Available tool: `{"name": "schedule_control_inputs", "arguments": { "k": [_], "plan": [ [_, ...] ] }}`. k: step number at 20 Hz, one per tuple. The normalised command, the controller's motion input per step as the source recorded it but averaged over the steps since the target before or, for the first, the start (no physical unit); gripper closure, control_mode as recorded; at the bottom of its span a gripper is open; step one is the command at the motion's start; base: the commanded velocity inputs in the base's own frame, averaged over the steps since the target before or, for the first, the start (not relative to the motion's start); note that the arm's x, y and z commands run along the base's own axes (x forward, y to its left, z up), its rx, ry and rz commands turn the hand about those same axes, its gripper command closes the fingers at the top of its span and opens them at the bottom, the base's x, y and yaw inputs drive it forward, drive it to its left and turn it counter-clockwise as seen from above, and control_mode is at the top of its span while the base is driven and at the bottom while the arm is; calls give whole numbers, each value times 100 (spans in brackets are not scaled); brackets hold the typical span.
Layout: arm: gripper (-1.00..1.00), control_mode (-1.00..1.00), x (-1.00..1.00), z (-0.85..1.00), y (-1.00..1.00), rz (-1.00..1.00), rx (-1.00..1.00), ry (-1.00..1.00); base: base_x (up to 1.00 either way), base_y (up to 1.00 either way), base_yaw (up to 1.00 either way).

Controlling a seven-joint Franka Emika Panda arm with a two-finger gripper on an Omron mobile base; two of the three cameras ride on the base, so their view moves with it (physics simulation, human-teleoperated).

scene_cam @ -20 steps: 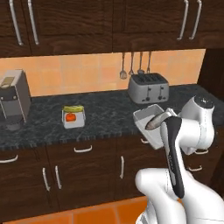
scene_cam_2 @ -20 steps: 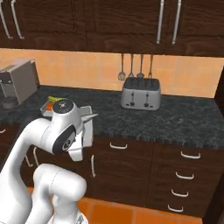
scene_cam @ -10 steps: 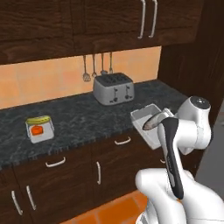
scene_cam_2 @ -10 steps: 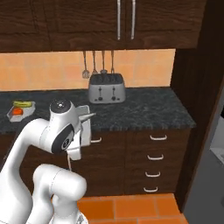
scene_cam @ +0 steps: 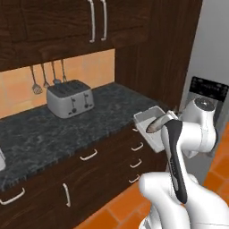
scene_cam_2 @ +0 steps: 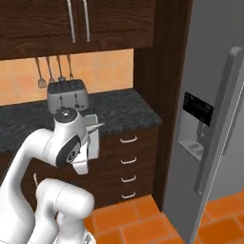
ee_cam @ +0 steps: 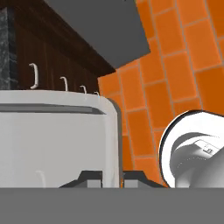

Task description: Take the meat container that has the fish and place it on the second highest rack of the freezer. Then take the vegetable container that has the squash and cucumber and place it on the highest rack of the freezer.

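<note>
My gripper (ee_cam: 113, 177) is shut on the rim of the white meat container (scene_cam: 148, 124), held level in front of the arm at about counter height. The brownish-grey fish (scene_cam: 156, 125) lies inside it. From the right base, the container (scene_cam_2: 92, 139) sticks out beside the white hand, with the fish's tip (scene_cam_2: 98, 127) above its rim. Up close, its pale wall (ee_cam: 57, 140) sits between my dark fingertips (ee_cam: 89, 176). The grey freezer (scene_cam_2: 209, 95) stands to the right with its door open, but the racks are hidden. A pale sliver (scene_cam: 1, 160) at the counter's left edge may be the vegetable container.
A dark stone counter (scene_cam: 53, 129) over brown drawers (scene_cam_2: 126, 157) runs along the wall, carrying a silver toaster (scene_cam: 70, 98) with utensils (scene_cam: 47, 76) hanging above. A tall dark panel (scene_cam_2: 162, 86) separates counter and freezer. The freezer has a dispenser (scene_cam_2: 195, 126) and a long handle (scene_cam_2: 220, 114). Orange tiles (scene_cam_2: 143, 219) cover the floor.
The whole picture has swung right as the base turned: toaster and counter slid left and the freezer came into view. The meat container stays in the shut gripper.
</note>
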Motion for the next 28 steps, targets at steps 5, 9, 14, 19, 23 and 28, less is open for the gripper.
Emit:
{"name": "schedule_control_inputs", "arguments": {
  "k": [5,9,14,19,23,28],
  "plan": [
    [100,100,0,0,0,0,0,0,0,-57,-42],
    [100,100,0,0,0,0,0,0,0,-57,-46],
    [100,100,0,0,0,0,0,0,0,-52,-50],
    [100,100,0,0,0,0,0,0,0,-49,-54],
    [100,100,0,0,0,0,0,0,6,-46,-55],
    [100,100,0,0,0,0,0,0,14,-39,-51]
  ]
}}
